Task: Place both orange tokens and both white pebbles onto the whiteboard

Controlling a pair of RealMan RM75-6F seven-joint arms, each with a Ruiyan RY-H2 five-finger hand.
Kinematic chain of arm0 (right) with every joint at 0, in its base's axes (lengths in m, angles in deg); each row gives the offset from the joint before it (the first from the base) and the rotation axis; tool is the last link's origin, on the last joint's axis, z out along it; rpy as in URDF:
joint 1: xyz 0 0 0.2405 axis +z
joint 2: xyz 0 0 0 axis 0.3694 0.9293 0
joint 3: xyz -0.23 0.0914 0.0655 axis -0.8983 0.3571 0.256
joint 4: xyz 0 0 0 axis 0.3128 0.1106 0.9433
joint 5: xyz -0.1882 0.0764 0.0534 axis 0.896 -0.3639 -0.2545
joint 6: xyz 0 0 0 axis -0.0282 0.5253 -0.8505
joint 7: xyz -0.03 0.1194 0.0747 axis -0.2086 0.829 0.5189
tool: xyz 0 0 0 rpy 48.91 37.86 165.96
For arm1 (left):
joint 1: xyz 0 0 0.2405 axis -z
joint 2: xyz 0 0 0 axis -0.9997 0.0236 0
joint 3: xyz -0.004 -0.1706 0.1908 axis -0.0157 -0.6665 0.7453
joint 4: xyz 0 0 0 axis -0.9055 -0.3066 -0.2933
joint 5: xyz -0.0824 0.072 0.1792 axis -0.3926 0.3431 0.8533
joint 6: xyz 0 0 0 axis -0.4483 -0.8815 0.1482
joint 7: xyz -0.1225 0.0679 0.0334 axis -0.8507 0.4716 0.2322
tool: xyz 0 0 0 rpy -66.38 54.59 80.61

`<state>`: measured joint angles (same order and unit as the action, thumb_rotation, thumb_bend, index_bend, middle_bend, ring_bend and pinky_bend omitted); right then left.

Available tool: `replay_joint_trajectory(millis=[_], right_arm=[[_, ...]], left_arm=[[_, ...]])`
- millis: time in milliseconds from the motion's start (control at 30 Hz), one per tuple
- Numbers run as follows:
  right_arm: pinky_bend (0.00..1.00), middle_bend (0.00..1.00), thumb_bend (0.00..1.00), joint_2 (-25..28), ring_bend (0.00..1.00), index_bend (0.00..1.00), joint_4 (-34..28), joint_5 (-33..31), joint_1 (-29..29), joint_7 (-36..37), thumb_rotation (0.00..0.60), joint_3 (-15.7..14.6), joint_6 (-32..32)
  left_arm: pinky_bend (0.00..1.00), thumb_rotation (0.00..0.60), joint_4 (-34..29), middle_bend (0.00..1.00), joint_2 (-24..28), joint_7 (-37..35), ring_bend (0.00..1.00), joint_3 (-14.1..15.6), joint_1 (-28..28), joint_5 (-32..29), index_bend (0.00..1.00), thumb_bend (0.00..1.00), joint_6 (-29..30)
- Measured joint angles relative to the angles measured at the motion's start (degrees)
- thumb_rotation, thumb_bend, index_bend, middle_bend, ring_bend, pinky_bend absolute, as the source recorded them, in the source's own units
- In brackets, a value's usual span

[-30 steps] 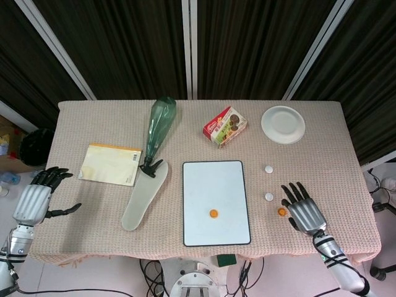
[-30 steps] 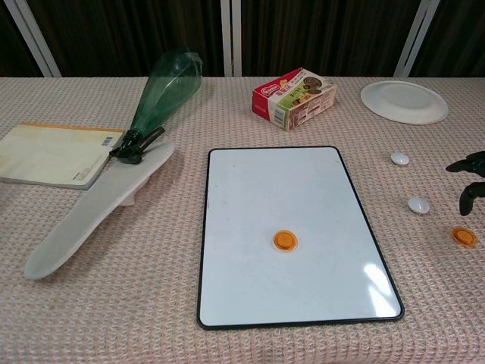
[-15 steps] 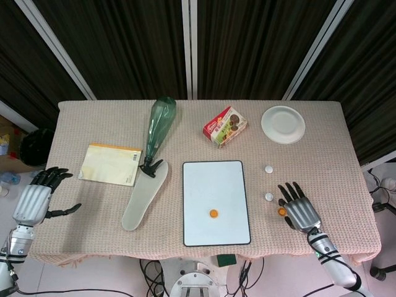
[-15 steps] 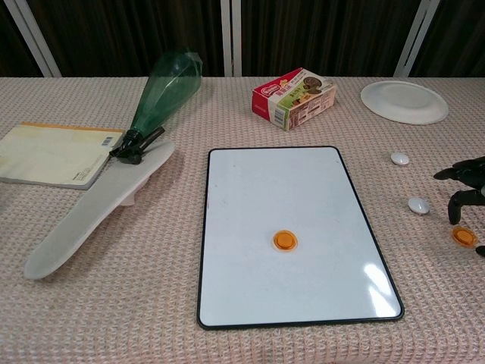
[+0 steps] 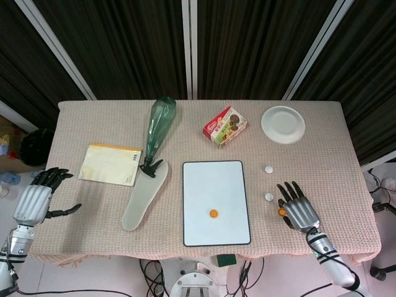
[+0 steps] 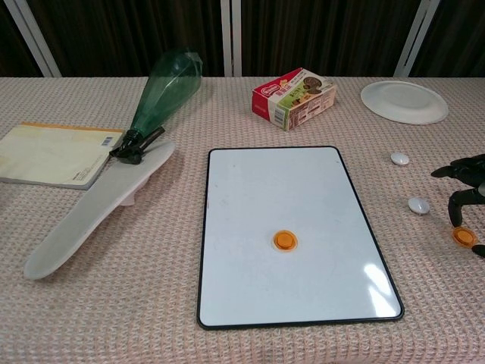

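Note:
One orange token (image 5: 213, 213) (image 6: 285, 241) lies on the lower middle of the whiteboard (image 5: 216, 182) (image 6: 280, 182). The other orange token (image 5: 281, 211) (image 6: 464, 236) lies on the cloth to the right of the board. My right hand (image 5: 297, 208) (image 6: 468, 188) hovers just beside and over it, fingers spread, holding nothing. Two white pebbles (image 5: 268, 168) (image 5: 269, 197) lie on the cloth between board and hand; the chest view shows them as a far pebble (image 6: 399, 158) and a near pebble (image 6: 418, 204). My left hand (image 5: 38, 199) rests off the table's left edge, empty.
A green bottle (image 5: 159, 127) (image 6: 167, 87) and a white insole (image 5: 143, 195) (image 6: 98, 208) lie left of the board. A yellow notebook (image 5: 111, 163) (image 6: 53, 154) is further left. A snack box (image 5: 225, 125) (image 6: 295, 97) and a white plate (image 5: 283, 124) (image 6: 403, 101) sit at the back.
My right hand has shifted a little to the left, closing in on the orange token on the cloth. The left hand and all objects stayed put.

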<state>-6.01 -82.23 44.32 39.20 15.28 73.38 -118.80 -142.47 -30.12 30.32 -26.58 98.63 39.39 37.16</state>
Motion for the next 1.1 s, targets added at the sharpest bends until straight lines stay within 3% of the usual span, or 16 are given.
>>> replay_joint_trajectory(millis=[233,433,767,1100], right_arm=[[0.00,0.05,0.34,1.53,0.00,0.55,-2.98,2.43,0.95,2.03,0.600,0.24,-0.33],[0.00,0.05,0.34,2.02,0.00,0.56,-7.98,5.23,3.75,-1.31,0.600,0.89,1.33],[0.00,0.05,0.34,-4.88,0.00,0.57,-11.16,3.49,9.25,-11.46,0.600,3.40,9.37],[0.00,0.05,0.34,-8.67,0.00,0.58,-12.85,-1.45,12.05,-18.65,0.600,5.69,11.93]], left_arm=[[0.19,0.350,-0.39,0.21,0.61,-0.16,0.13,0.06,-0.35,-0.43,0.26,0.09,0.11],[0.19,0.349,-0.84,0.21,0.99,-0.20,0.13,-0.05,-0.93,-0.81,0.26,0.09,0.81],[0.19,0.348,-1.33,0.21,1.76,-0.59,0.13,-0.11,-1.24,-0.82,0.26,0.09,1.19],[0.19,0.351,0.01,0.21,1.19,-2.09,0.13,-0.13,-1.16,-0.78,0.26,0.09,0.90]])
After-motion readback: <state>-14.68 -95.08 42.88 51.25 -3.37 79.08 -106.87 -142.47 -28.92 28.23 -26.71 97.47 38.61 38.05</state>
